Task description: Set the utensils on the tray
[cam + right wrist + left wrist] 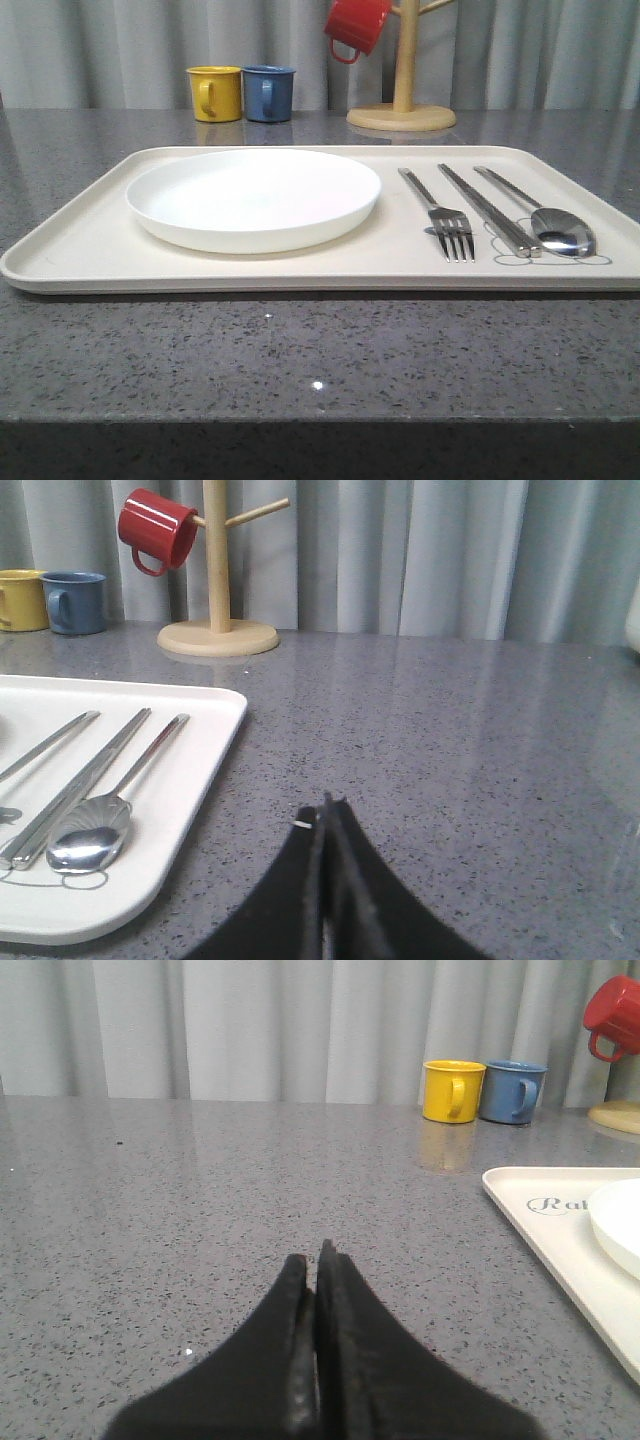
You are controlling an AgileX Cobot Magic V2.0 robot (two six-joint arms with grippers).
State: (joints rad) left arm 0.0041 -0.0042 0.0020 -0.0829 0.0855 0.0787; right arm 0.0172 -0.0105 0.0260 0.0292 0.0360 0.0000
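On the large cream rectangular plastic tray (90, 250), every utensil already lies in place.

Toward nine o'clock on the tray sits the round white shallow plate (253, 198); toward three o'clock lie the shiny silver four-tined metal fork (440, 214), the pair of flat metal chopsticks (489, 209) and the oval-bowled metal spoon (547, 218), side by side and just apart. Both claws rest over bare grey speckled countertop (300, 350), off the tray: the left gripper (313, 1260) is clenched on nothing, and the right gripper (324, 815) likewise. Judging from this layout, the task looks complete, with nothing left to move.
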